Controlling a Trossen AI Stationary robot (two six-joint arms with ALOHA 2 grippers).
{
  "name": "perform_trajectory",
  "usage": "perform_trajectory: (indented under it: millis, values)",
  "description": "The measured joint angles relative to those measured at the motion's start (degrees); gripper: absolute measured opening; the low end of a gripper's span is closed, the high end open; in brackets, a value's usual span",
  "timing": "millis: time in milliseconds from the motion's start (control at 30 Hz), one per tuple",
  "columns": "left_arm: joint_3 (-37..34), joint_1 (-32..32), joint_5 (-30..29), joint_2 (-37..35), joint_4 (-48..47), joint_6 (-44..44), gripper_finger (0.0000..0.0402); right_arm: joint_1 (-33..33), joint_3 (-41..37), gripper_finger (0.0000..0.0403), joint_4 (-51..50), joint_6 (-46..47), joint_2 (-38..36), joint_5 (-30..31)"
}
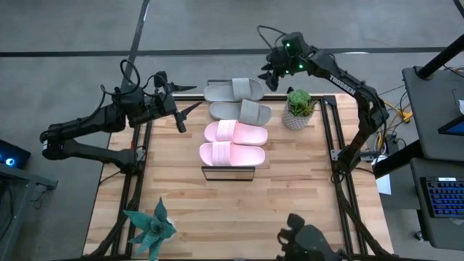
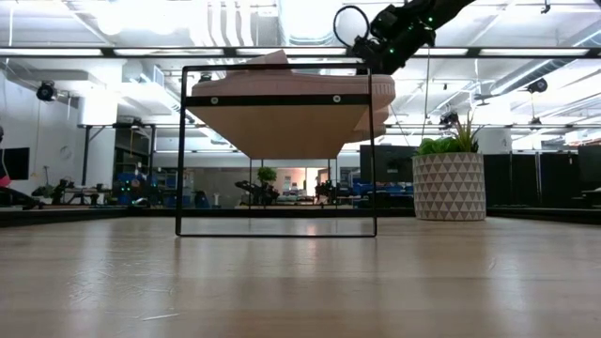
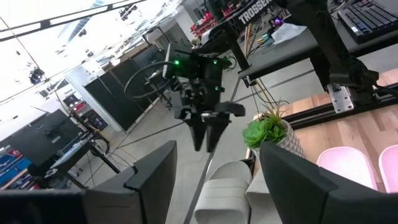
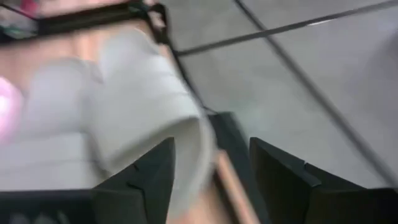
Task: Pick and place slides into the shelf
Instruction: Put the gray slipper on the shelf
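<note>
Four slides [image 1: 234, 121] lie on shelf [image 1: 228, 172] | right claw [image 1: 270, 75], open and empty, hovers beside grey pair | left claw [image 1: 183, 116], open and empty, waits | judgement: move in to nudge grey slides' end.

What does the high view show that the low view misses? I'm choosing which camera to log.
High view only: all four slides in a row on the shelf, two grey slides and two pink slides, plus the left gripper and a star-shaped plant. Low view only: the shelf's underside and the room behind. Both: the shelf, the potted plant and the right gripper.
</note>
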Motion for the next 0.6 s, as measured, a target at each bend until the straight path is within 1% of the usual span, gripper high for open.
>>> perform_trajectory:
  millis: [67,267,433,500,600]
  values:
    - [0.0,0.0,0.0,0.0,0.0,0.0,0.0214,1.1,-0.2,0.0176,-0.2,1.1,0.3,-1.3]
    - [0.0,0.0,0.0,0.0,0.0,0.0,0.0214,3.9,-0.7,0.0107,0.9,5.3,2.0,0.2]
    - [0.0,0.0,0.0,0.0,0.0,0.0,0.0214,4.9,-1.0,0.0042,0.6,6.7,3.7,5.8]
    - [0.0,0.0,0.0,0.0,0.0,0.0,0.0214,4.9,-1.0,0.0019,0.0,6.9,4.5,5.9]
    - [0.0,0.0,0.0,0.0,0.0,0.0,0.0214,4.9,-1.1,0.0012,-3.0,6.9,5.3,6.0]
